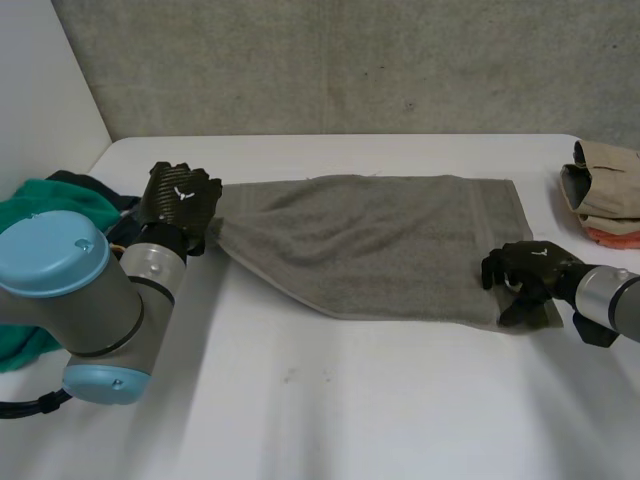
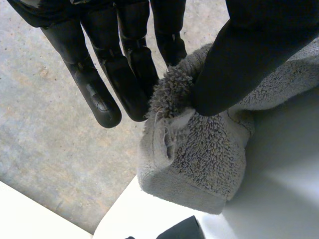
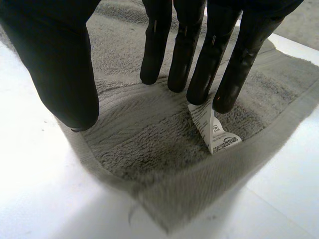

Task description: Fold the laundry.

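White worktop [image 1: 300, 420] carries the grey towel [image 1: 380, 250] spread flat; my left fingers [image 2: 124, 89] pinch its bunched left end, yet my right fingers [image 3: 207, 64] rest straight on the near right corner, which could slip when lifted.
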Tool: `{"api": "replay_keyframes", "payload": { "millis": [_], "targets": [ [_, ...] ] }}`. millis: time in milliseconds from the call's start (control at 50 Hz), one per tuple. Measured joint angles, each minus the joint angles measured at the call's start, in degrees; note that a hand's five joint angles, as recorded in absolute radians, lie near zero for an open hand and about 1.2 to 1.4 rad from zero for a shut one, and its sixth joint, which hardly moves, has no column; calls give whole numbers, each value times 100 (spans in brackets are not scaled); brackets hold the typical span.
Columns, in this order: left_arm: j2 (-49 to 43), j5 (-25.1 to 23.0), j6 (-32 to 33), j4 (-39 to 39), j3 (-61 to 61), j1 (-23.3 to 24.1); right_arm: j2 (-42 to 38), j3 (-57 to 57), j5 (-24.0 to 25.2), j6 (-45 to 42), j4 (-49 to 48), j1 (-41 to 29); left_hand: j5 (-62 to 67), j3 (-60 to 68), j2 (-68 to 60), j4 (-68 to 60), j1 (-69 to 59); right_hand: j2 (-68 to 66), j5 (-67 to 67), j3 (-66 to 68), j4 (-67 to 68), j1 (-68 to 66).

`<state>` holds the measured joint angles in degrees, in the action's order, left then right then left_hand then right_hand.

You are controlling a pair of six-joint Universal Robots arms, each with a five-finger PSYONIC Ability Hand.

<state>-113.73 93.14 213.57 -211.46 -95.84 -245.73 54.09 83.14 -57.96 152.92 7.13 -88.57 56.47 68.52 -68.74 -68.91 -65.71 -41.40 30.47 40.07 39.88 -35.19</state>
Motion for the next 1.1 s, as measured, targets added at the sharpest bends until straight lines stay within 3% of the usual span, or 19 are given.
{"api": "replay_keyframes", "payload": {
  "millis": [100,160,220,360,580,700,800,940,980,1000,1040,1060,1100],
  "targets": [
    [-1,2,0,-1,-3,-2,-213,-169,-42,-14,-96,-112,0,0,0,0,0,-264,301,398,437,-264],
    [-2,1,0,0,-4,-5,-314,-271,-57,-22,-111,-151,0,0,0,0,0,-2123,2034,2238,2257,-1846],
    [0,3,1,8,-4,-7,-350,-338,-74,-28,-100,-162,0,0,0,0,0,-2602,2507,2731,2741,-2131],
    [107,8,6,263,-19,-8,-139,-318,-98,-104,47,-123,0,0,0,0,0,-2620,2586,2782,2818,-2135],
    [604,-18,5,1166,-179,2,401,-42,-36,-791,1206,93,0,0,0,0,0,-2620,2586,2782,2818,-2237],
    [1031,-8,77,1836,-476,35,792,61,-200,-1137,1954,327,0,0,0,0,0,-2620,2586,2782,2818,-2238],
    [1525,-11,344,3303,-865,58,1192,227,-430,-1784,3307,569,0,0,0,0,0,-2620,2645,2782,2818,-2238],
    [1621,-30,633,4094,-1033,98,1260,329,-649,-2598,3755,616,0,0,0,0,0,-2620,2665,2782,2818,-2238],
    [1544,-29,665,3982,-990,105,1251,330,-648,-2588,3561,579,0,0,0,0,0,-2394,2490,2548,2612,-2058],
    [1396,-23,689,3717,-890,111,1232,340,-617,-2448,3144,501,0,0,0,0,0,-1529,1762,1788,1805,-1350],
    [1258,-13,701,3456,-794,113,1220,361,-584,-2303,2786,436,0,0,0,0,0,-1529,1762,1788,1805,-1350],
    [1152,-6,700,3259,-706,117,1217,436,-543,-2101,2285,363,0,0,0,0,0,-214,398,358,390,-269],
    [1005,3,688,2968,-538,125,1237,585,-491,-1859,1644,290,0,0,0,0,0,1156,-1012,-1025,-999,950]
  ]
}}
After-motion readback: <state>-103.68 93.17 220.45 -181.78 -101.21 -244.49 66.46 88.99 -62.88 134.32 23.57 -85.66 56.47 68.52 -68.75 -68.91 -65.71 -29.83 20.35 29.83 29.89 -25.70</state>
